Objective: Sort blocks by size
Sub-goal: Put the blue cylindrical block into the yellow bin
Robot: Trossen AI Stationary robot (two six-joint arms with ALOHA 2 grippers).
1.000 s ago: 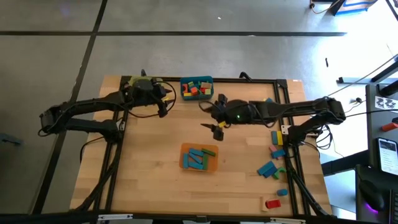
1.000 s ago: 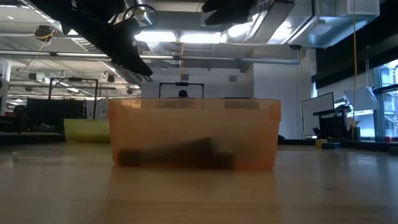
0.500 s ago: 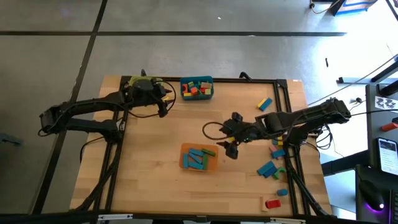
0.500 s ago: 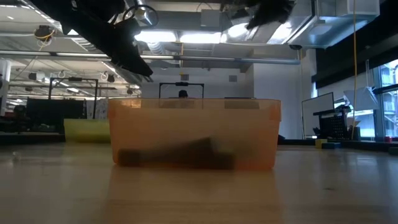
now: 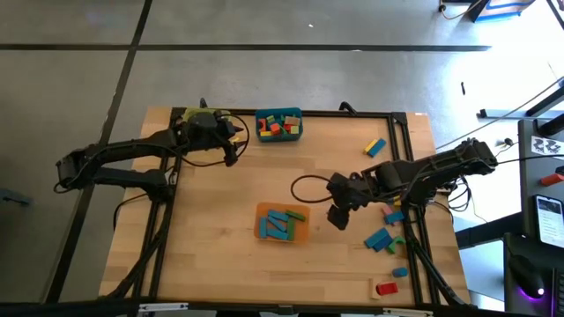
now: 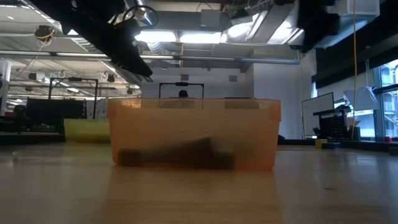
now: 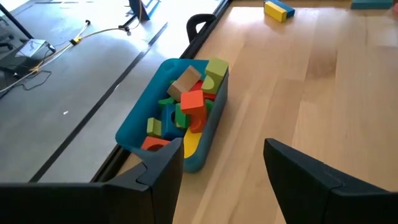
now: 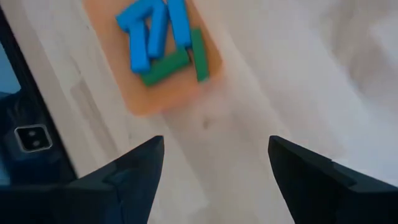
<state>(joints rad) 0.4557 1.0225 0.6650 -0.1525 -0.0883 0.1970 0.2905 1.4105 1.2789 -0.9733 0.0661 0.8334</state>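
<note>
- Your right gripper [image 5: 339, 214] hangs over bare table just beside the orange bin [image 5: 282, 223], on the side toward the loose blocks; its fingers [image 8: 130, 177] stand wide apart with nothing between them.
- Your left gripper [image 5: 236, 141] waits near the far edge of the table [image 5: 211, 229], just beside the teal bin [image 5: 278, 124], also spread open and empty.
- The orange bin holds long blue and green blocks [image 8: 163, 38] lying flat.
- The teal bin is packed with small blocks [image 7: 186, 109] in red, green, orange and yellow.
- A yellow-and-blue block [image 5: 375, 147] lies alone toward the far right corner.
- More loose blocks [image 5: 386, 236] sit scattered along the right edge: blue ones, a green one, and a red one [image 5: 386, 288] nearest the front.
- At the far left corner you probably have a yellow bin [image 6: 87, 130]; the left arm hides most of it from above.
</note>
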